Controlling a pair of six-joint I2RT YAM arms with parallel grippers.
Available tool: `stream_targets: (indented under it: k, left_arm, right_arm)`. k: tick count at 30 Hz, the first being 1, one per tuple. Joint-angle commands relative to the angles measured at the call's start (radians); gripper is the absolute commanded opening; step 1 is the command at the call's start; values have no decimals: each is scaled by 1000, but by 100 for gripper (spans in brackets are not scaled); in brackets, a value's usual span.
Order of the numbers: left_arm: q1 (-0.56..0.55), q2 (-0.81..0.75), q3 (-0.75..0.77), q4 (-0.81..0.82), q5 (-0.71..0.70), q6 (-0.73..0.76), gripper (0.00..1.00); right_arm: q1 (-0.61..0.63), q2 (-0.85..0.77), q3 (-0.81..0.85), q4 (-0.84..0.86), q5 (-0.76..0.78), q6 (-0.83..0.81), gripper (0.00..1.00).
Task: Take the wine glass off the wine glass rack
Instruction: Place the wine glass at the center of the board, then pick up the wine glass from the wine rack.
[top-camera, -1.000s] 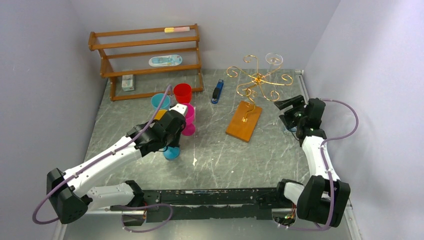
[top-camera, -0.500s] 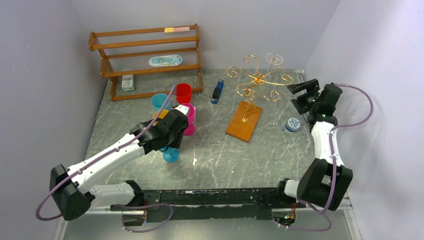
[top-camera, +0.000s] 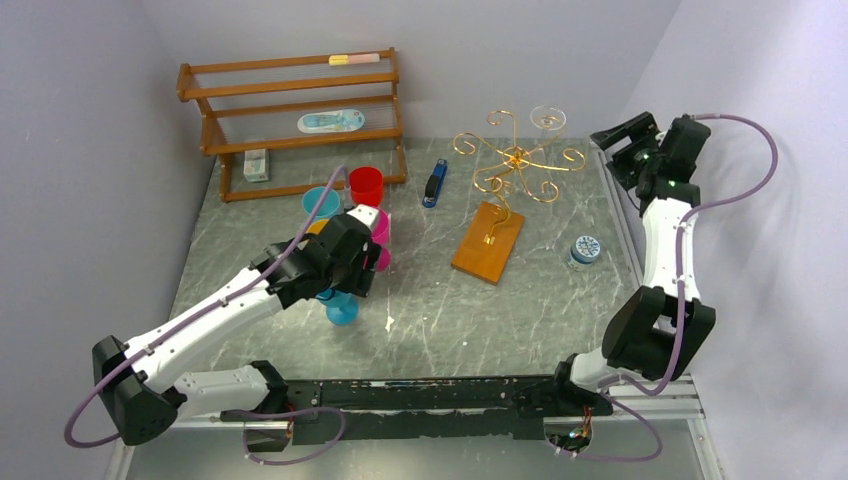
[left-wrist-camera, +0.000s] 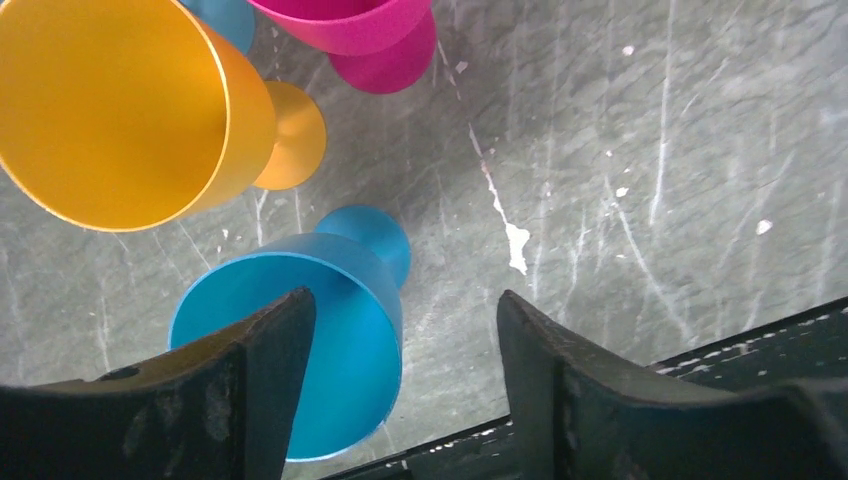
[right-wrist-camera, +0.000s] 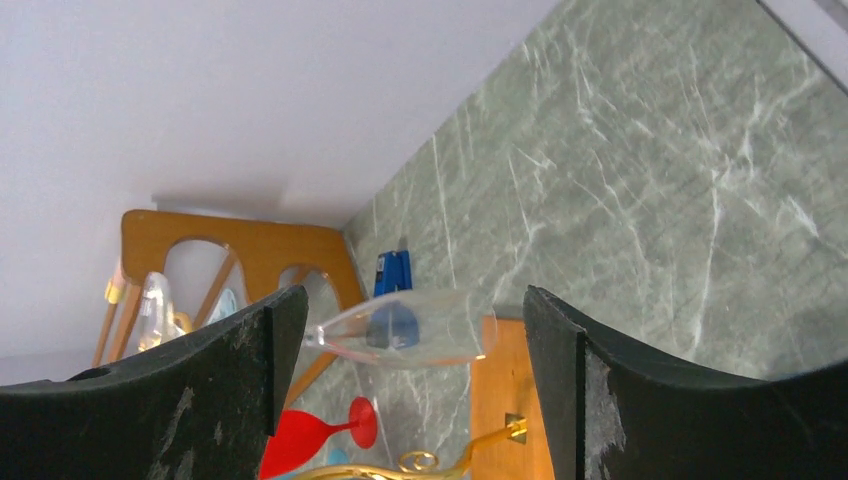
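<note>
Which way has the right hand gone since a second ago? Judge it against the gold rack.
Yes. The right hand moved toward the back wall, from beside the base of the wine glass rack to beside its scroll arms, near the wine glass.

counter (top-camera: 430, 300): looked like grey-green stone, smooth, marked with pale scratches and white flecks.
wine glass (right-wrist-camera: 400, 328): was clear, glossy glass.
wine glass rack (top-camera: 515, 160): was thin gold wire, shiny metal; its base (top-camera: 488, 243) was smooth orange-brown wood.
shelf (top-camera: 290, 100): was brown wood with a low sheen.
blue cup (left-wrist-camera: 300, 340), orange cup (left-wrist-camera: 110, 110), pink cup (left-wrist-camera: 350, 20): had a smooth satin sheen; I could not tell metal from plastic.
my left pincer (left-wrist-camera: 405, 300): was matt black, scuffed grey.
my right pincer (right-wrist-camera: 412, 292): was matt black, with rough, pale wear.
</note>
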Motion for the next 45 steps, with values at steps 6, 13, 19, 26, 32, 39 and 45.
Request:
stream_targets:
  k: [6,13,19,26,32,39,45]
  left_arm:
    - [-7,-79,74,-10,5,28,81]
    - [-7,-155,86,47,15,16,84]
    - [-7,-194,96,31,-16,16,84]
    - [-8,-212,93,38,-4,10,83]
    - [-7,-188,101,27,8,10,82]
    - [-7,-156,101,38,37,23,81]
    - [-8,-158,95,42,39,27,80]
  right_arm:
    - [72,-4,152,-66,20,-71,82]
    - [159,76,334,-132,8,-139,81]
    - [197,163,411,-140,2,-112,73]
    - [238,206,429,-171,-30,-146,67]
    - [237,219,423,-172,-41,-177,61]
    - [237,221,440,-174,-37,-202,53]
    - [238,214,428,-170,-41,-219,39]
